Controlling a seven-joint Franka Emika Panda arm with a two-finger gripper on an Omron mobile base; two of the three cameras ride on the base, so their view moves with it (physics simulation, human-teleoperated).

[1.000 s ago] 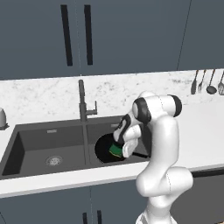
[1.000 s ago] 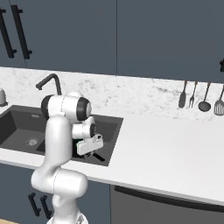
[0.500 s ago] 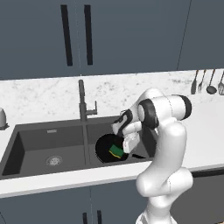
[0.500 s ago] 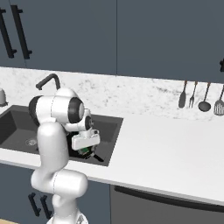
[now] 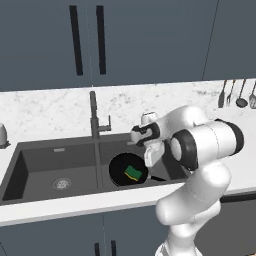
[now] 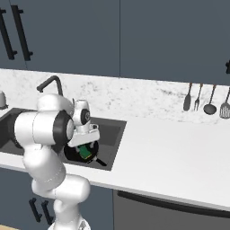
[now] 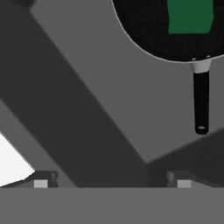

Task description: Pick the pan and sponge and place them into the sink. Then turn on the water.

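Over the right basin of the sink (image 5: 30, 165), the gripper (image 7: 111, 181) hangs with fingers spread wide and nothing between them. Below it lies the pan (image 5: 120, 172) on the basin floor — the sponge (image 5: 133, 173) resting inside it — with the faucet (image 5: 93, 112) beyond.

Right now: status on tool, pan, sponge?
Tool open, empty, above sink. Sponge sits in pan, right basin. Faucet dry.
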